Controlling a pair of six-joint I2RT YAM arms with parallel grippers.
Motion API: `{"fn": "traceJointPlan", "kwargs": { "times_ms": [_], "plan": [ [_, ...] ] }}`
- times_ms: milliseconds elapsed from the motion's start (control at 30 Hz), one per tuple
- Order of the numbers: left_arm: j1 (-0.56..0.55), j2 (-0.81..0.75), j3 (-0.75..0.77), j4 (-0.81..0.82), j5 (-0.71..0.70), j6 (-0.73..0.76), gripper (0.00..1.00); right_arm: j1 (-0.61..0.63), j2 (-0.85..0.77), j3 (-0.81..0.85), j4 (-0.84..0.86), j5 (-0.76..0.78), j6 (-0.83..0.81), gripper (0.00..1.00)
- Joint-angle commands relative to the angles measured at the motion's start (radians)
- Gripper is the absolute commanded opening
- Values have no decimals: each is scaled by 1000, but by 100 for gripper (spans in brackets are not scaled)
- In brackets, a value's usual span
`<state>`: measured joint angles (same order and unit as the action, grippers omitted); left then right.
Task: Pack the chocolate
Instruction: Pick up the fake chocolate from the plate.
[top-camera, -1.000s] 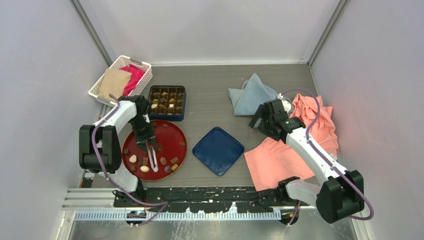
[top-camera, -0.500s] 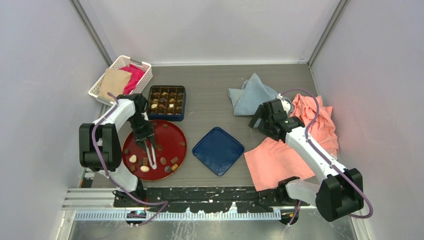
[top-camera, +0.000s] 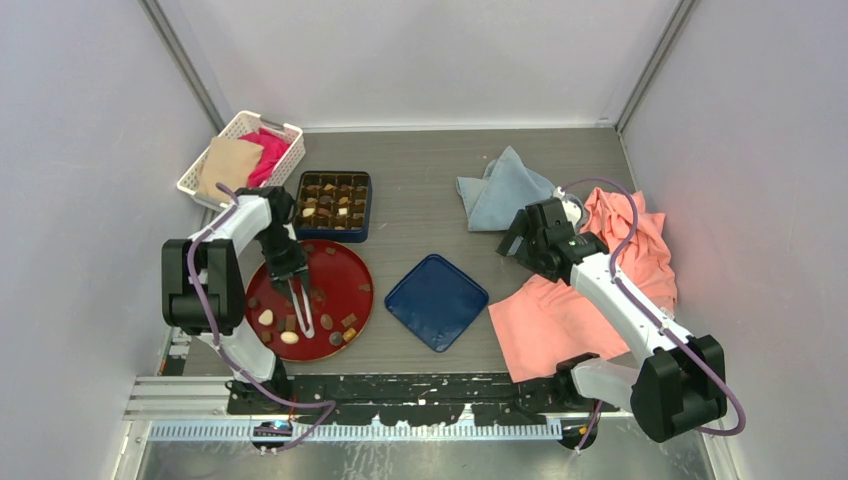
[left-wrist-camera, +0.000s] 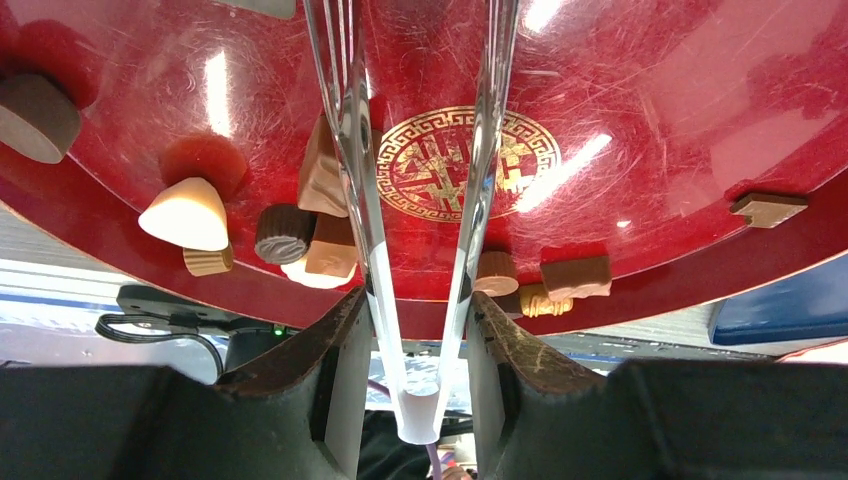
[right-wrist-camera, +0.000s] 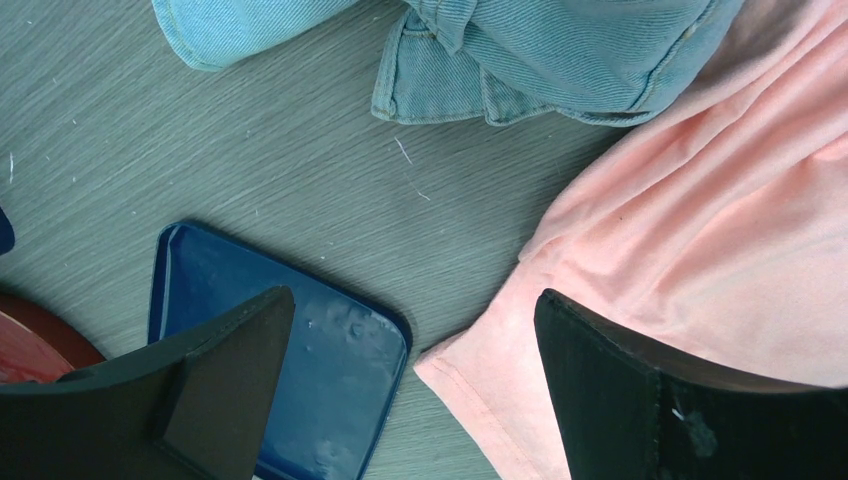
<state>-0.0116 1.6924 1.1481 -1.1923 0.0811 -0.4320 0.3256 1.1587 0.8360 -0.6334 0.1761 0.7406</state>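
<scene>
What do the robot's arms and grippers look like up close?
The left arm and right arm match: white links between bulky black joints, a purple cable looping along each. The left gripper and right gripper each have two black wedge-shaped fingers; the left one's look scuffed brown at the edges.

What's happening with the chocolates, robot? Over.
Left gripper shut on tongs, over plate. Right gripper open, empty. Chocolates loose on plate, box part-filled. Nothing between plate and box.

Chocolate pieces (left-wrist-camera: 322, 180) tight against tongs (left-wrist-camera: 484, 150); bare plate (left-wrist-camera: 620, 120) centre beyond.
</scene>
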Motion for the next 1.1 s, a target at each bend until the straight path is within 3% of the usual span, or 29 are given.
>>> {"fn": "traceJointPlan", "kwargs": {
  "times_ms": [0, 467, 833, 1067],
  "plan": [
    [7, 11, 42, 17, 11, 25, 36, 6, -7, 32, 27, 24, -1, 96],
    [7, -86, 32, -19, 72, -1, 0, 5, -8, 30, 28, 22, 2, 96],
    [-3, -211, 81, -69, 110, -25, 0, 5, 4, 26, 45, 11, 11, 96],
    [-204, -98, 355, -142, 45, 8, 0, 5, 4, 33, 46, 8, 13, 95]
  ]
}}
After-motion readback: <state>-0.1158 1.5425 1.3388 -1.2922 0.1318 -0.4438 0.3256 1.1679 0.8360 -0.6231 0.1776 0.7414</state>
